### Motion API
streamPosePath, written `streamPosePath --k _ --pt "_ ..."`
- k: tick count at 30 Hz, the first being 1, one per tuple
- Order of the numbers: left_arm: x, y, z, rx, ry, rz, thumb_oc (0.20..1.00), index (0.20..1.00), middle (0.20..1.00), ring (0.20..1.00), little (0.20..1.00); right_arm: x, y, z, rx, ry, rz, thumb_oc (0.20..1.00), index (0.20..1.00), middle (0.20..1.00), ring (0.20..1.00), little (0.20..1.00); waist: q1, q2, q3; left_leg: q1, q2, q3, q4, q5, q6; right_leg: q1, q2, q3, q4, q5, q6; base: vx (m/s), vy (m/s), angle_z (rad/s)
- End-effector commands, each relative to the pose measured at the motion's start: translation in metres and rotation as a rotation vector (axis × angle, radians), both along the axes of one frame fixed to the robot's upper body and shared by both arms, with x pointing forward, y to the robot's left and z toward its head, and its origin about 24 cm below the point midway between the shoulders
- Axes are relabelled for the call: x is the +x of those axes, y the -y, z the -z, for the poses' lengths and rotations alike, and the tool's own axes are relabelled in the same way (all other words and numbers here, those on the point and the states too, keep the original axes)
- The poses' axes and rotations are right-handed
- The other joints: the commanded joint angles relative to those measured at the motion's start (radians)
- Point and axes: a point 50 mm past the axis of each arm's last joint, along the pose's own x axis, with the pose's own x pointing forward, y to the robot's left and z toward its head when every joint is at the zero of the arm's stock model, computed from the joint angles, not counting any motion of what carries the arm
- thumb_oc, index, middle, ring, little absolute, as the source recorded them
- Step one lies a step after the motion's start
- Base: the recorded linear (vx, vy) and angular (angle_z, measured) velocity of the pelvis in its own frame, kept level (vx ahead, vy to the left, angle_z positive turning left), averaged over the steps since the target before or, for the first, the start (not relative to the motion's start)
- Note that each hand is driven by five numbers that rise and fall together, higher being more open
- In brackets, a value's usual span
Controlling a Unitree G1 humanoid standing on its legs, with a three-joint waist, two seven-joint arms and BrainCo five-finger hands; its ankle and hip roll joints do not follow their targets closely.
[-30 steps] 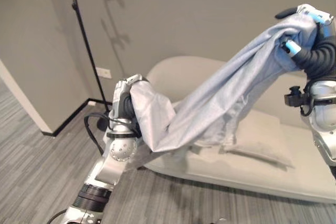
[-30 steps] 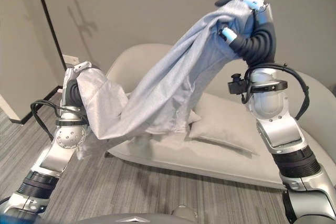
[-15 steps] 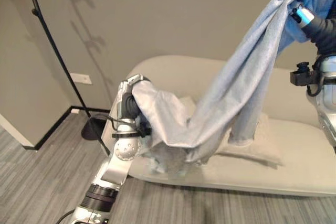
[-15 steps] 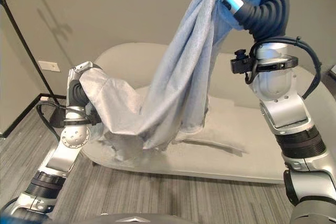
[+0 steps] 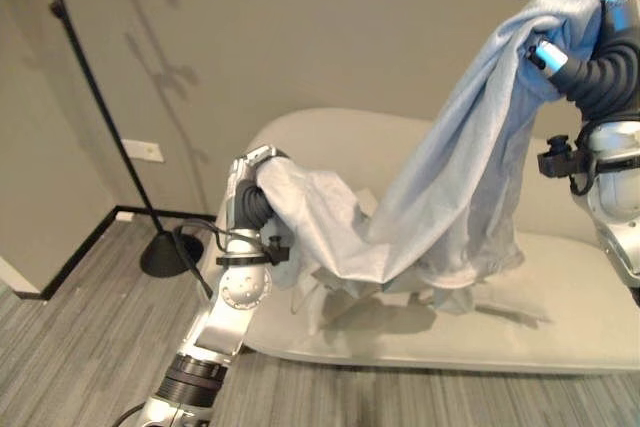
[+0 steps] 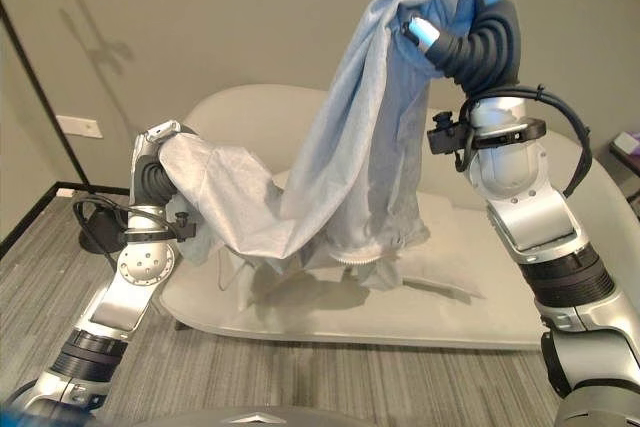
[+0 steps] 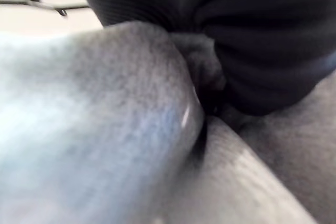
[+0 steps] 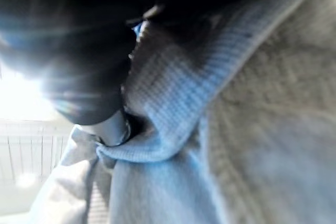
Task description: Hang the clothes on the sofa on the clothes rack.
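Garment, pale grey, soft and light, hangs above the sofa, sagging between both hands. Right hand curls round its ribbed collar, the firmest hold; left hand is wrapped in cloth, fingers' state unclear.

I see the pale grey knitted garment as soft matt cloth, ribbed at the edge pinched in my right hand. Below that hand, the cream upholstered sofa looks smooth and matt. My hand's cover is dark ribbed rubber.
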Motion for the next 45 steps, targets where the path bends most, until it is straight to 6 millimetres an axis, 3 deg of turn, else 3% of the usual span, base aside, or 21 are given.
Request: streamPosePath --k 1,2,7,10,12,13,14,17,19,20,22,23,27,28,33,35,38,41,42,43,45 --pt "-0.006 0.010 -0.024 -0.002 0.129 0.094 0.200 0.200 0.200 0.200 0.200 -0.008 0.014 -0.024 0.033 0.081 0.025 0.200 0.200 0.200 0.200 0.200 0.020 0.010 -0.026 -0.033 0.058 -0.008 0.014 -0.027 -0.031 0.088 -0.035 -0.010 -0.131 0.037 0.014 0.02 0.127 0.43" --pt "-0.006 0.011 -0.024 -0.002 0.129 0.096 0.200 0.200 0.200 0.200 0.200 -0.008 0.014 -0.024 0.033 0.081 0.027 0.200 0.200 0.200 0.200 0.200 0.022 0.008 -0.027 -0.035 0.055 -0.007 0.019 -0.032 -0.028 0.086 -0.039 -0.009 -0.130 0.037 0.017 0.04 0.328 0.37" --pt "-0.002 0.020 -0.028 0.055 0.131 0.144 0.200 0.200 0.200 0.200 0.200 -0.005 0.011 -0.015 0.064 0.065 0.041 0.200 0.200 0.200 0.200 0.200 0.033 -0.016 -0.015 -0.049 -0.076 -0.004 0.079 -0.147 0.041 0.067 -0.159 0.003 -0.068 0.115 0.068 0.03 0.315 0.06" --pt "-0.001 0.023 -0.027 0.075 0.127 0.152 0.200 0.200 0.200 0.200 0.200 -0.008 0.006 -0.009 0.092 0.068 0.027 0.200 0.200 0.200 0.200 0.200 0.029 -0.033 0.003 -0.024 -0.144 0.004 0.068 -0.181 0.099 0.016 -0.226 0.025 0.099 0.186 0.081 0.06 0.297 0.08" --pt "-0.003 0.020 -0.025 0.072 0.121 0.139 0.200 0.200 0.200 0.200 0.200 -0.008 -0.002 -0.012 0.097 0.082 -0.004 0.200 0.200 0.200 0.200 0.200 0.025 -0.022 0.033 0.009 -0.177 0.016 0.056 -0.196 0.138 -0.045 -0.279 0.025 0.251 0.306 0.101 0.09 0.420 0.11" --pt "-0.004 0.013 -0.024 0.078 0.115 0.111 0.200 0.200 0.200 0.200 0.200 -0.007 -0.006 -0.012 0.114 0.080 -0.028 0.200 0.200 0.200 0.200 0.200 0.022 -0.004 0.050 0.049 -0.194 0.022 0.025 -0.212 0.158 -0.104 -0.282 -0.008 0.360 0.294 0.119 0.12 0.368 0.05" --pt "-0.005 0.011 -0.024 0.078 0.114 0.104 0.200 0.200 0.200 0.200 0.200 -0.006 -0.008 -0.012 0.114 0.078 -0.034 0.200 0.200 0.200 0.200 0.200 0.018 -0.007 0.049 0.061 -0.199 0.021 0.008 -0.214 0.157 -0.117 -0.288 0.006 0.390 0.275 0.125 0.17 0.307 0.00" --pt "-0.006 0.002 -0.022 0.078 0.106 0.060 0.200 0.200 0.200 0.200 0.200 -0.007 -0.006 -0.013 0.115 0.074 -0.049 0.200 0.200 0.200 0.200 0.200 -0.007 -0.019 0.054 0.094 -0.208 0.009 -0.042 -0.203 0.139 -0.197 -0.119 0.018 0.279 0.179 0.086 0.12 -0.011 -0.31" --pt "-0.006 -0.001 -0.020 0.062 0.097 0.051 0.200 0.200 0.200 0.200 0.200 -0.008 -0.001 -0.018 0.111 0.089 -0.035 0.200 0.200 0.200 0.200 0.200 -0.016 -0.036 0.058 0.104 -0.212 0.007 -0.037 -0.215 0.127 -0.224 -0.072 0.011 0.161 0.178 0.086 0.11 -0.093 -0.16" --pt "-0.005 0.000 -0.019 0.054 0.090 0.047 0.200 0.200 0.200 0.200 0.200 -0.009 0.003 -0.020 0.112 0.095 -0.021 0.200 0.200 0.200 0.200 0.200 -0.023 -0.038 0.042 0.097 -0.202 -0.014 -0.021 -0.239 0.112 -0.171 -0.034 0.022 0.035 0.138 0.063 0.22 -0.118 0.13" --pt "-0.002 0.005 -0.015 0.030 0.067 0.052 0.200 0.200 0.200 0.200 0.200 -0.009 0.006 -0.016 0.120 0.085 -0.011 0.200 0.200 0.200 0.200 0.200 -0.028 -0.070 0.020 0.093 -0.196 0.009 0.019 -0.251 0.100 -0.127 0.006 0.045 -0.033 0.132 0.014 0.17 -0.172 0.50" --pt "-0.001 0.006 -0.014 0.018 0.064 0.058 0.200 0.200 0.200 0.200 0.200 -0.009 0.005 -0.017 0.118 0.088 -0.018 0.200 0.200 0.200 0.200 0.200 -0.023 -0.070 0.010 0.090 -0.186 0.018 0.043 -0.259 0.091 -0.107 0.022 0.038 -0.067 0.135 0.010 0.18 -0.170 0.47" --pt "-0.001 0.015 -0.018 0.014 0.075 0.105 0.200 0.200 0.200 0.200 0.200 -0.007 0.004 -0.022 0.104 0.099 -0.017 0.200 0.200 0.200 0.200 0.200 -0.013 -0.069 -0.014 0.059 -0.146 0.036 0.148 -0.287 0.069 -0.053 0.053 0.019 -0.131 0.121 -0.004 0.13 -0.126 0.07" --pt "0.000 0.022 -0.019 0.004 0.072 0.144 0.200 0.200 0.200 0.200 0.200 -0.007 0.002 -0.025 0.103 0.109 -0.027 0.200 0.200 0.200 0.200 0.200 -0.011 -0.072 -0.017 0.031 -0.122 0.030 0.226 -0.299 0.063 -0.029 0.069 0.021 -0.147 0.110 -0.016 0.10 -0.112 -0.13" --pt "0.005 0.040 -0.027 -0.020 0.081 0.230 0.200 0.200 0.200 0.200 0.200 -0.005 -0.003 -0.024 0.091 0.096 -0.051 0.200 0.200 0.200 0.200 0.200 -0.006 -0.078 0.000 -0.043 -0.063 -0.036 0.429 -0.232 0.040 0.015 0.106 0.040 -0.148 0.069 -0.062 0.09 -0.094 -0.09" --pt "0.009 0.050 -0.031 -0.019 0.089 0.267 0.200 0.200 0.200 0.200 0.200 -0.005 -0.004 -0.027 0.079 0.097 -0.054 0.200 0.200 0.200 0.200 0.200 -0.002 -0.083 0.014 -0.089 -0.079 -0.085 0.459 -0.217 0.044 0.026 0.106 0.047 -0.154 0.060 -0.072 0.02 0.005 -0.07" --pt "0.014 0.067 -0.033 -0.004 0.081 0.327 0.200 0.200 0.200 0.200 0.200 -0.007 -0.007 -0.029 0.073 0.107 -0.084 0.200 0.200 0.200 0.200 0.200 -0.001 -0.096 0.013 -0.150 -0.170 -0.142 0.391 -0.295 0.076 0.032 0.095 0.067 -0.152 0.051 -0.070 0.05 0.074 -0.06" --pt "0.016 0.088 -0.032 0.025 0.057 0.410 0.200 0.200 0.200 0.200 0.200 -0.006 -0.011 -0.032 0.070 0.115 -0.099 0.200 0.200 0.200 0.200 0.200 0.000 -0.094 0.009 -0.198 -0.200 -0.173 0.271 -0.229 0.075 0.042 0.096 0.098 -0.155 0.052 -0.060 0.08 0.123 -0.08" --pt "0.018 0.099 -0.030 0.033 0.038 0.451 0.200 0.200 0.200 0.200 0.200 -0.003 -0.012 -0.033 0.061 0.111 -0.088 0.200 0.200 0.200 0.200 0.200 0.008 -0.094 0.017 -0.254 -0.185 -0.190 0.205 -0.136 0.059 0.065 0.104 0.117 -0.156 0.037 -0.060 0.06 0.098 -0.13" --pt "0.019 0.099 -0.031 0.032 0.040 0.453 0.200 0.200 0.200 0.200 0.200 -0.003 -0.012 -0.034 0.060 0.114 -0.087 0.200 0.200 0.200 0.200 0.200 0.008 -0.093 0.018 -0.250 -0.186 -0.191 0.192 -0.126 0.057 0.062 0.105 0.117 -0.156 0.037 -0.062 0.16 0.106 -0.17" --pt "0.024 0.111 -0.028 0.020 0.006 0.491 0.200 0.200 0.200 0.200 0.200 -0.001 -0.016 -0.041 0.037 0.123 -0.088 0.200 0.200 0.200 0.200 0.200 0.016 -0.098 0.035 -0.287 -0.142 -0.187 0.073 -0.042 0.040 0.092 0.116 0.134 -0.135 -0.003 -0.064 0.16 0.059 -0.26"
